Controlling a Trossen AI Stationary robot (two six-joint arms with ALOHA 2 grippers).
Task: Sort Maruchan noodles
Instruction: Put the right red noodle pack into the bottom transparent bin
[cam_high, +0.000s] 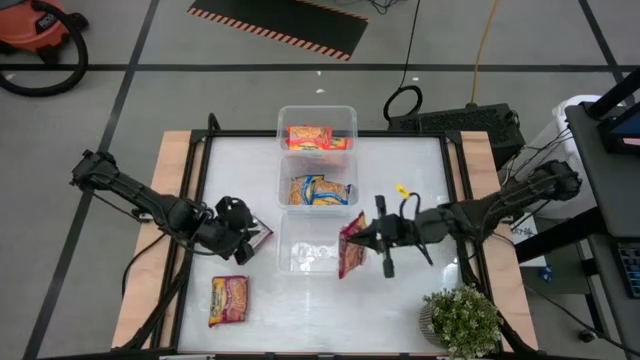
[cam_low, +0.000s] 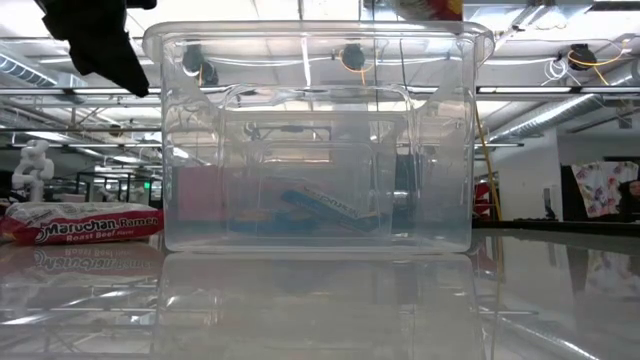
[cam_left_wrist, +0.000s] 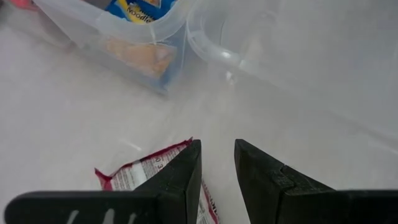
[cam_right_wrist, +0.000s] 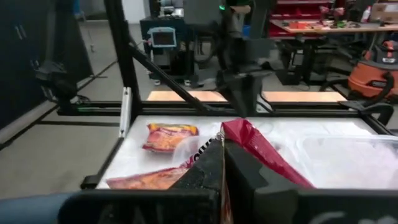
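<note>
Right gripper (cam_high: 362, 236) pinching red plastic noodle packet (cam_high: 351, 246) over clear near bin's (cam_high: 298, 256) 3 o'clock rim.
Released here, could catch rim, land outside; left gripper (cam_left_wrist: 217, 163), slightly parted, above silver-red packet (cam_left_wrist: 140, 175).

Clear bins (cam_high: 317, 120); far packet (cam_high: 318, 138) red-orange; middle packet (cam_high: 320, 190) blue-yellow; held packet (cam_high: 351, 246) red; loose packet (cam_high: 229, 299) orange-yellow; table (cam_high: 420, 170) white.

Grey tiled floor (cam_high: 250, 90) with a hazard-striped mat (cam_high: 280, 22), an orange shop vacuum (cam_high: 40, 30), ceiling strip lights (cam_low: 560, 105).
</note>
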